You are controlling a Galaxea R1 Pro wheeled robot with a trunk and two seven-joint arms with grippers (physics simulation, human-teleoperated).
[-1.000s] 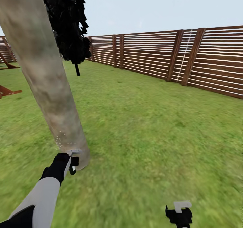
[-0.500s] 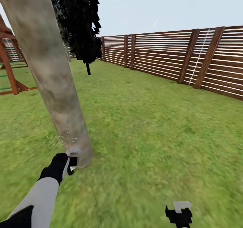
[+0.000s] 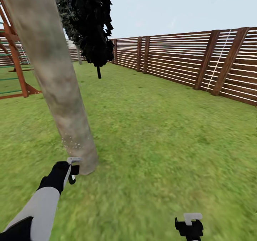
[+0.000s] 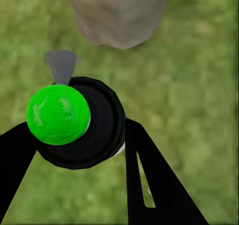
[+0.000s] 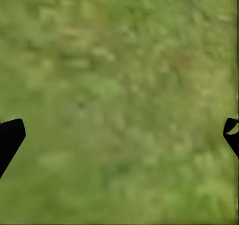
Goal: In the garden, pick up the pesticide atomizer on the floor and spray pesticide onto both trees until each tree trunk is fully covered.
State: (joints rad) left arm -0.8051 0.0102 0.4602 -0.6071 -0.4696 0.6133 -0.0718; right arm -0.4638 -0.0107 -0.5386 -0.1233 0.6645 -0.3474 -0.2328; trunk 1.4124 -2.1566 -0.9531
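Pesticide atomizer (image 4: 74, 122) clamped in the left gripper (image 4: 79, 150), black fingers on either side of its dark round body. Seen from above in the left wrist view: bright green cap, grey nozzle (image 4: 61, 65) aimed at the foot of the tree trunk (image 4: 117, 13). In the head view the atomizer (image 3: 73, 164) is low, just beside the base of the trunk (image 3: 53, 77), nozzle head close to the bark but apart from it as far as I can judge. Fine white specks on the bark just above the nozzle, likely spray droplets. Judgement: held low and near so the mist lands on the bottom band of the trunk; the upper trunk looks bare and probably needs more passes.

Right gripper (image 3: 189, 224) hangs low at the robot's right side, well apart from the tree. In the right wrist view its fingers (image 5: 11, 135) stand wide at the edges with only grass between them: open, carrying nothing, idle.

Ground: lawn (image 3: 160, 127), flat, uneven green with yellowish patches, nothing lying near the trunk. Trunk thick, mottled grey-brown, leaning in the head view. Behind it a dark columnar tree (image 3: 89, 23) on a thin stem. Brown slatted fence (image 3: 178, 61) runs along the far and right sides; red-brown wooden play frame (image 3: 16, 62) at far left. Sky pale, clear.
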